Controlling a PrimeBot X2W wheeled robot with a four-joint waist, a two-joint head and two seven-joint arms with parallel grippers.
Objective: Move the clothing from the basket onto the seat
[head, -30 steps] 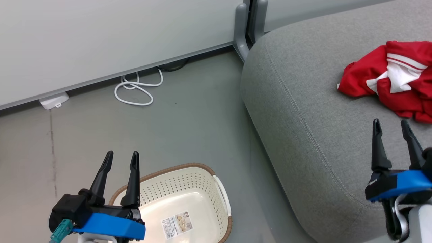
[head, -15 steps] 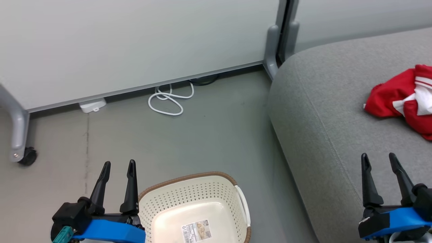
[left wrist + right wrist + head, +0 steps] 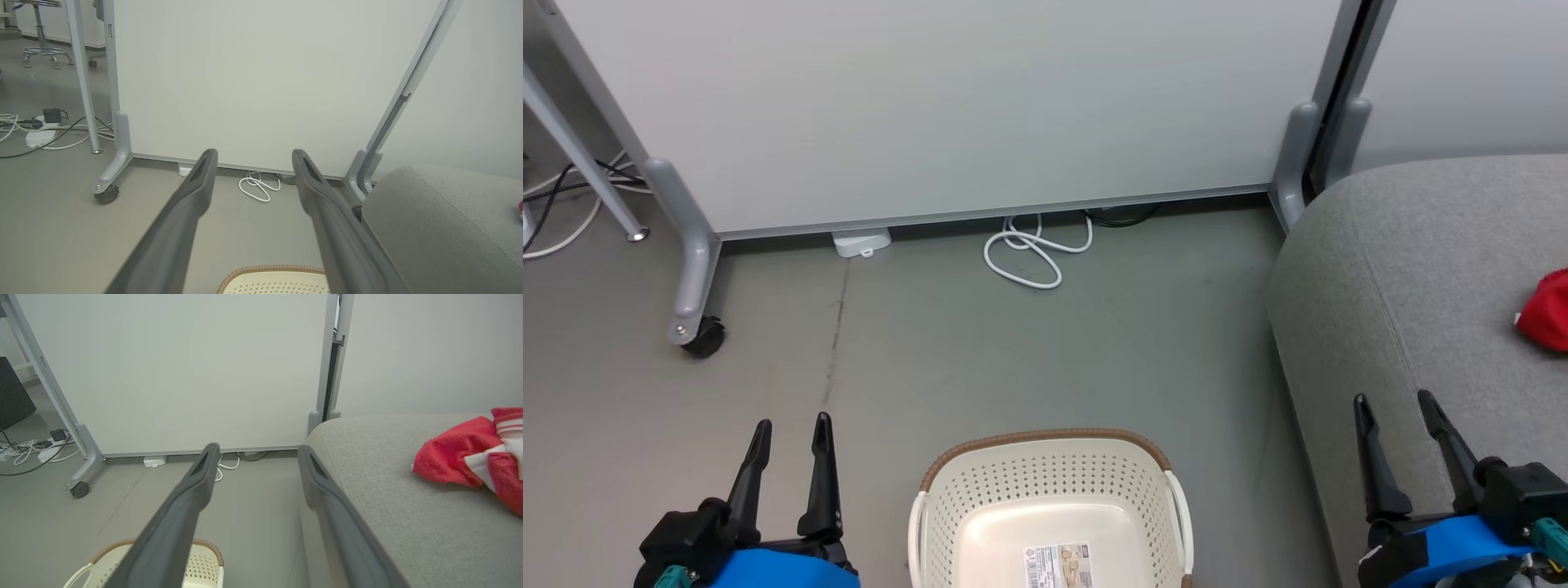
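Crumpled red-and-white clothing [image 3: 453,457] on grey seat [image 3: 408,522], left tool [image 3: 793,420] and right tool [image 3: 1392,397] spread apart

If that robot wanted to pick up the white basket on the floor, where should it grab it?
Probably by a white side handle of the basket, coming from above: it stands upright, mouth open, and a thin handle loops out on each side.
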